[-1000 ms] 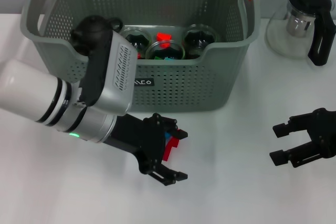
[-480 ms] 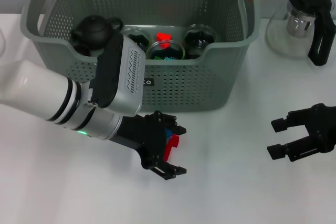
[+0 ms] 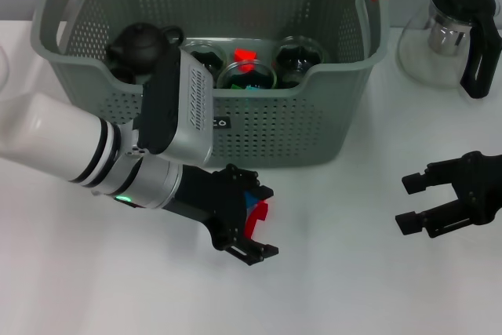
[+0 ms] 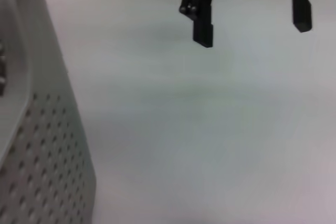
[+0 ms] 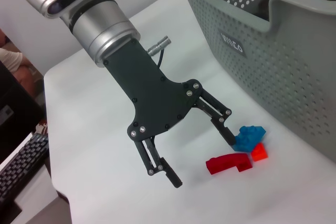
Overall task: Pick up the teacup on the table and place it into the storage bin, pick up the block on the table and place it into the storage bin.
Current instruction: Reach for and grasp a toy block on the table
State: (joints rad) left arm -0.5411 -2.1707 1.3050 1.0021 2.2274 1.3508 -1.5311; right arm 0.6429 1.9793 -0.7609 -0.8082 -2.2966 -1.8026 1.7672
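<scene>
Blocks sit on the white surface just in front of the storage bin: a blue piece, a small orange piece and a red piece bunched together, the blue and orange touching, the red right beside them. Left gripper is down at them, fingers spread wide, holding nothing. In the right wrist view one fingertip is right against the blue piece, the other fingertip is well clear on the open side, red piece between the two.

Step in hand, as I read it: grasp the block. Advice:
- Centre the cluster between the fingers before closing; right now it's biased toward the bin-side finger, so closing may shove the pieces sideways.
- Can't tell if the pieces are joined. Close slowly and check all of them lift.
- Get the tips fully down to the surface; the pieces are low and flat.
- Lift straight up to clear the bin's front wall, then move over.

Bin already holds dark cups and a dark teapot, so the teacup part looks done. Right gripper is idle over the surface to the right, fingers apart, empty. Glass pitcher stands behind it.
</scene>
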